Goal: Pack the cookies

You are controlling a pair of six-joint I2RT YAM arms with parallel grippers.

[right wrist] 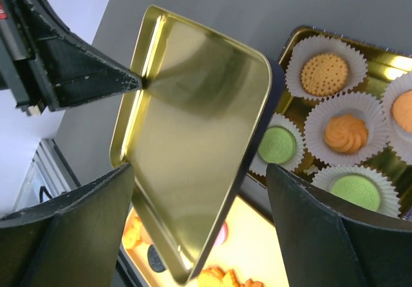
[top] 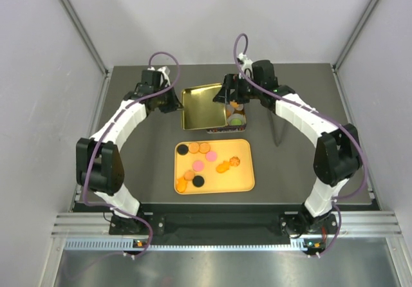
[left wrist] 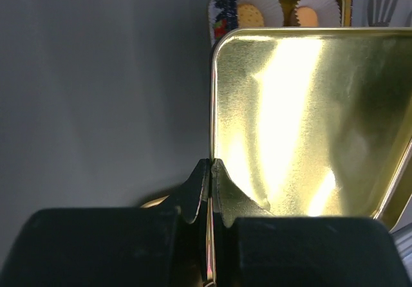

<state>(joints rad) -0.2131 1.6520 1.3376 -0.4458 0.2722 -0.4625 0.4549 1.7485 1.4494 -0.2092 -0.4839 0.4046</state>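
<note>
The left gripper (left wrist: 210,171) pinches the gold lid's (left wrist: 302,120) rim, midway along the left edge. Most cookies (top: 199,165) lie on a yellow tray (top: 239,172) mid-worktop, a few in the tin (top: 225,130). The right gripper (right wrist: 199,168) hangs spread above it.

The top camera looks down from behind on the whole table (top: 283,171), while both wrist cameras sit close to the gold lid (left wrist: 302,120) and open tin (right wrist: 389,65), which all three views share.

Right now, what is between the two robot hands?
The gold lid, in the top view: the left gripper pinches its edge, the right gripper hangs beyond it.
</note>
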